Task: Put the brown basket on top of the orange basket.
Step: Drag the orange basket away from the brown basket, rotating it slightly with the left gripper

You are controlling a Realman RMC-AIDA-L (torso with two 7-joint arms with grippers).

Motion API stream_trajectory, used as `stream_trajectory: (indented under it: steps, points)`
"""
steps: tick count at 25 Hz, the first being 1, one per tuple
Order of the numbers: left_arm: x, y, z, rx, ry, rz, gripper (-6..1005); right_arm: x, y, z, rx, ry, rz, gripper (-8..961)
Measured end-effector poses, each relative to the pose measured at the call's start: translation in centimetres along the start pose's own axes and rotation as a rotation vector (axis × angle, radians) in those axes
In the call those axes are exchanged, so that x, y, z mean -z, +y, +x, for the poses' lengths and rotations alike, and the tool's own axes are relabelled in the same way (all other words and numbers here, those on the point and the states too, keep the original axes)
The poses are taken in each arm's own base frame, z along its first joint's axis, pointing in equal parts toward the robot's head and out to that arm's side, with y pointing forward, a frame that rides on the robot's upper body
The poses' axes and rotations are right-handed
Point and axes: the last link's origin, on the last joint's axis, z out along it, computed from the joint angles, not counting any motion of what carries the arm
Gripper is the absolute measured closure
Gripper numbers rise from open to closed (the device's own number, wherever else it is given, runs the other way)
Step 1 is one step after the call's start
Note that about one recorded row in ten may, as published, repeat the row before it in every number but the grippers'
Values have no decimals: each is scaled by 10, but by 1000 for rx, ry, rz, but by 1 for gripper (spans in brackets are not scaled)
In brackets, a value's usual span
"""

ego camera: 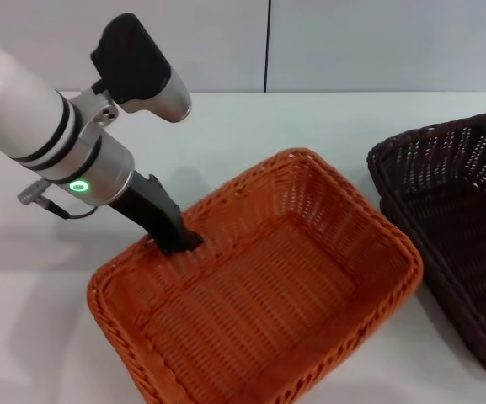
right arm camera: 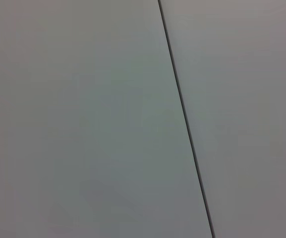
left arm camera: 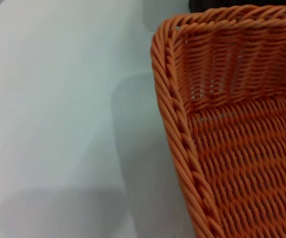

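The orange basket (ego camera: 356, 202) sits on the white table in the middle of the head view, turned at an angle and empty. The brown basket (ego camera: 457, 202) stands to its right, empty, with its near corner close to the orange basket and part of it cut off by the picture's edge. My left gripper (ego camera: 178, 242) reaches down from the left onto the orange basket's far-left braided rim, its black fingers closed over that rim. The left wrist view shows that rim and corner (left arm camera: 180, 119) up close. My right gripper is out of view.
The white table (ego camera: 310, 126) runs back to a pale wall with a dark vertical seam (ego camera: 268, 46). The right wrist view shows only that wall and seam (right arm camera: 182, 109). Bare table lies left of the orange basket (left arm camera: 58, 124).
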Motion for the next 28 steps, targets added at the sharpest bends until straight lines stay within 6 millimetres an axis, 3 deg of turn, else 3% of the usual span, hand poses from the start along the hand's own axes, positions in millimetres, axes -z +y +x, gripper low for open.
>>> stream_trajectory:
  steps: [7,15,22,28]
  points:
    - [1,1,2,-2,6,-6,841,-2,2,-1,3,-3,-9,294]
    - [3,-1,0,11,5,2,759,-4,4,-2,3,-5,-16,294]
    - [8,-4,2,10,36,27,574,-6,5,-1,3,3,-19,294]
    - [21,-14,3,68,184,86,277,-16,8,-3,-11,43,-88,294]
